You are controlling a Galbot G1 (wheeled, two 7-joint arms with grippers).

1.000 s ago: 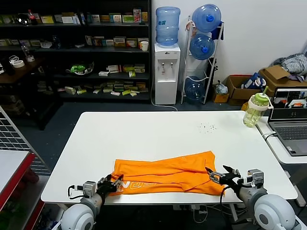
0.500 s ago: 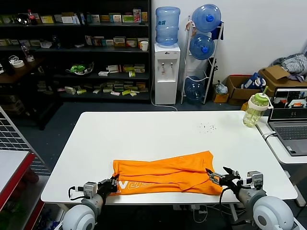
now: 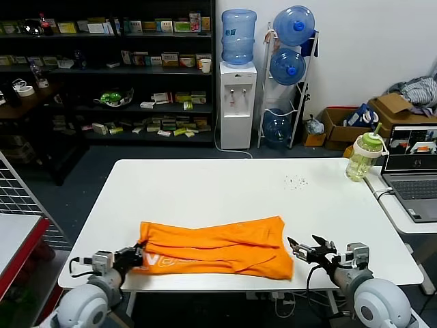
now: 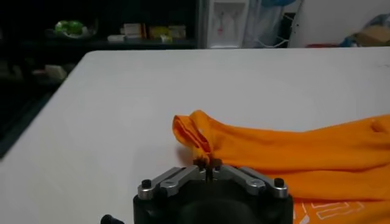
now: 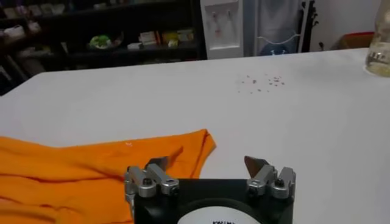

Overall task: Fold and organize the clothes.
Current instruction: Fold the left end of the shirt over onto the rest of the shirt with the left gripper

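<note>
Left claw (image 3: 131, 257) sits at the near left corner of the bench (image 3: 205, 184), jaws pressed together on a bunched edge of the orange T-shirt (image 3: 212, 246). The left wrist view confirms it: a gathered fold of orange cloth rises straight out of the shut fingertips.

T-shirt lies flattened and partly folded along the near edge of the bench, long axis running left to right, roughly parallel to that edge. White lettering (image 3: 156, 262) shows on the near left part, just beside the pinching claw. From the left claw, the whole garment extends away to the right.

Right claw (image 3: 308, 249) rests low at the near right, jaws spread wide and holding nothing. The shirt's right end lies just to its left, near but apart; in the right wrist view that orange corner shows ahead of the gap between the two fingertips.

Judgement: the left arm has the only grip, so any drag or fold starts from the left end; the right claw would need to go left and forward to reach cloth.

Bench top is white, smooth and matte, with small dark specks (image 3: 295, 182) far right of centre. Beyond: dark shelving (image 3: 102, 68), a water dispenser (image 3: 236, 102), a green-lidded bottle (image 3: 361, 156) and a laptop (image 3: 414, 171) at right.
</note>
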